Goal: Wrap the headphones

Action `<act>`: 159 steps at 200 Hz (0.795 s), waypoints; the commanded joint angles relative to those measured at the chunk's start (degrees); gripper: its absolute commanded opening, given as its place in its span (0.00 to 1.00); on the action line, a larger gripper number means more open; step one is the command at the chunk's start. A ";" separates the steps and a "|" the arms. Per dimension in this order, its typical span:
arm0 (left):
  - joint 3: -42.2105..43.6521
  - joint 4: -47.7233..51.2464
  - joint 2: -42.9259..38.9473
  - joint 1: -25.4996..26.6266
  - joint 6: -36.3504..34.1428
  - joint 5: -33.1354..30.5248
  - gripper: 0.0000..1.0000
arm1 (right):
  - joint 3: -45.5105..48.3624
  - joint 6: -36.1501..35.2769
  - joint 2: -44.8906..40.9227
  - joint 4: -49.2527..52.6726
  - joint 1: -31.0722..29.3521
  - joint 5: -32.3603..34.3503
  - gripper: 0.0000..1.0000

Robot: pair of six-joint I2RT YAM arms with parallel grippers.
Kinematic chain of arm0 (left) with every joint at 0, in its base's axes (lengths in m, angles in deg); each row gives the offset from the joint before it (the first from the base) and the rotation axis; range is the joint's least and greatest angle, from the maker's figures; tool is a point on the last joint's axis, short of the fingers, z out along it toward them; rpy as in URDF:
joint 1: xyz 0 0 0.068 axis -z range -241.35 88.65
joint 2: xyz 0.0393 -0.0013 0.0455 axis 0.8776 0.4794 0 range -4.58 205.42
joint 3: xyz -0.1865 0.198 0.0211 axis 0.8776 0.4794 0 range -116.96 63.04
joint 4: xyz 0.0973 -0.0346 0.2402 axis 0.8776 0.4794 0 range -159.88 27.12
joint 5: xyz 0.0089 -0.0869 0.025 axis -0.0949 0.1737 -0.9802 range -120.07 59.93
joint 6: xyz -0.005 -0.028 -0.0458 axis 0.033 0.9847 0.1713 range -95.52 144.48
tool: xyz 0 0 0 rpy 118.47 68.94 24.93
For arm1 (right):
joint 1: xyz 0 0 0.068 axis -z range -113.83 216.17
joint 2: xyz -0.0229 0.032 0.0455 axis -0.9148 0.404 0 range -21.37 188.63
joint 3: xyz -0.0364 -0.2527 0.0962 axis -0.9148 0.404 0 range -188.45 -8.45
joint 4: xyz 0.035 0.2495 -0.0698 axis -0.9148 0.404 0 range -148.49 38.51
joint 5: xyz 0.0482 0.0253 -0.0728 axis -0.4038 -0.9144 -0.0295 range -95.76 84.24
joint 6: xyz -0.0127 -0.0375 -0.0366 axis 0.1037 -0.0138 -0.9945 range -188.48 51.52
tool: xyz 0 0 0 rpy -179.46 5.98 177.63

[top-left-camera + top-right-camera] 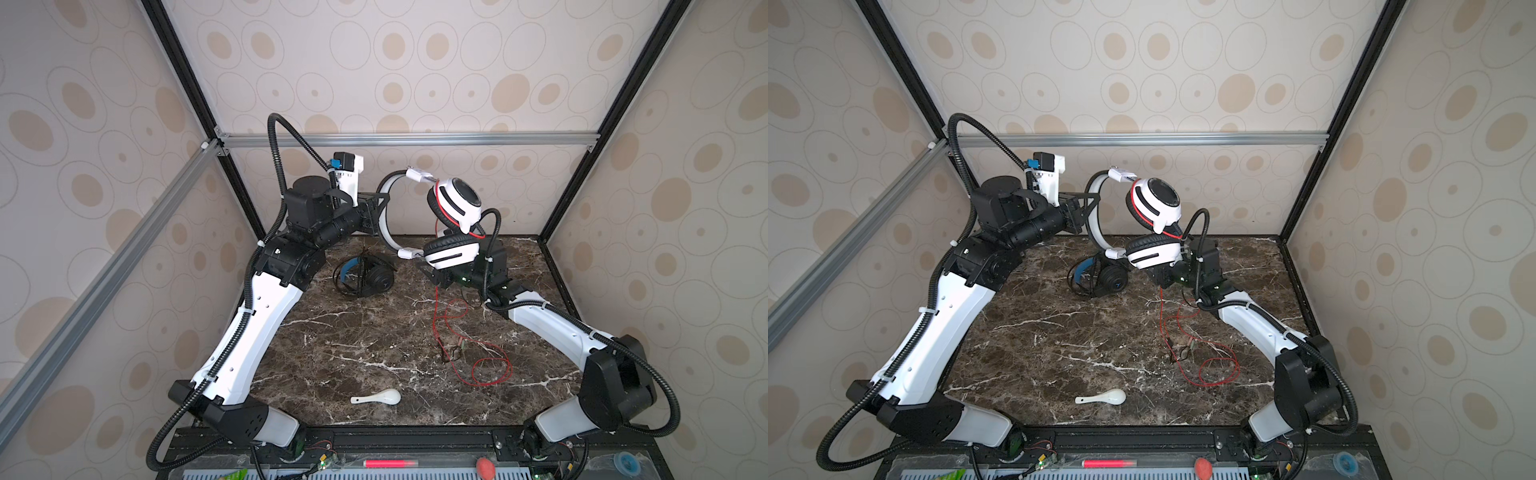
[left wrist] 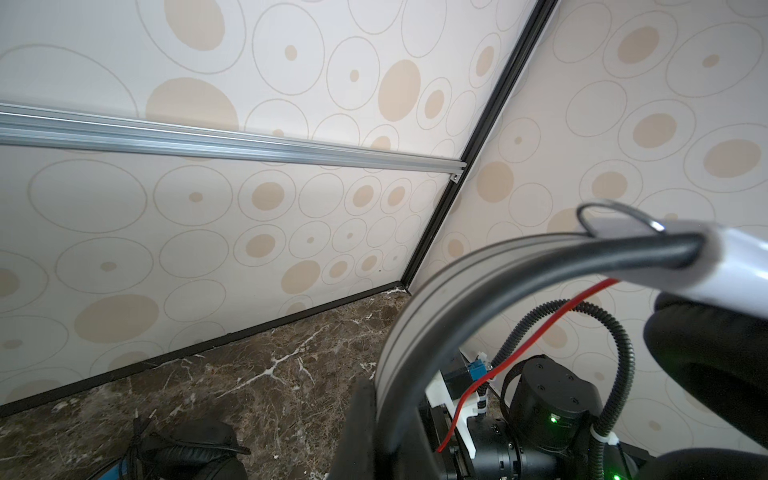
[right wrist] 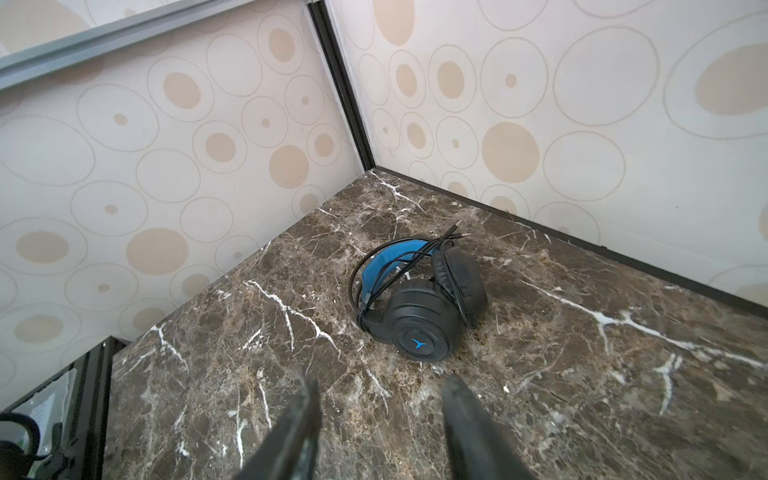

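1. Left gripper (image 1: 383,208) clamped on white headset (image 1: 455,203) headband, held aloft at centre of both top views.
2. Right gripper (image 3: 378,428) jaws apart, empty.
3. Red cord (image 1: 490,370) hangs down, loose loops on table (image 1: 353,340); black headset (image 3: 419,303) lies mid-frame.

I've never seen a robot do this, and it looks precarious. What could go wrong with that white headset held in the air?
1. The left gripper pinches the white headset only by its thin headband, earcups out to one side, so it might twist or slip.
2. Its red cord trails in loose loops on the table beside the right arm and could snag.
3. The right gripper is open and empty, so nothing guides the cord.
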 commanded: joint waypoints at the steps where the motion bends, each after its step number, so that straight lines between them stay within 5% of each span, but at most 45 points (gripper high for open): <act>1: -3.76 -4.11 -0.18 0.13 3.08 -2.39 0.00 | 0.49 1.38 0.74 -2.94 -0.17 -1.62 0.36; 40: -5.11 -3.72 0.84 0.16 3.63 -5.19 0.00 | 1.27 2.45 1.23 -3.98 -0.31 -2.56 0.22; 98: -5.33 -3.98 1.08 0.16 3.98 -5.88 0.00 | 2.34 3.45 1.29 -5.89 -0.28 -2.41 0.22; 127: -6.16 -3.37 1.37 0.02 3.41 -6.59 0.00 | 3.92 3.33 -0.11 -5.51 -0.18 -0.41 0.35; 159: -7.26 -3.31 1.83 -0.49 3.45 -5.92 0.00 | 5.82 2.55 -1.52 -4.47 -0.09 0.34 0.30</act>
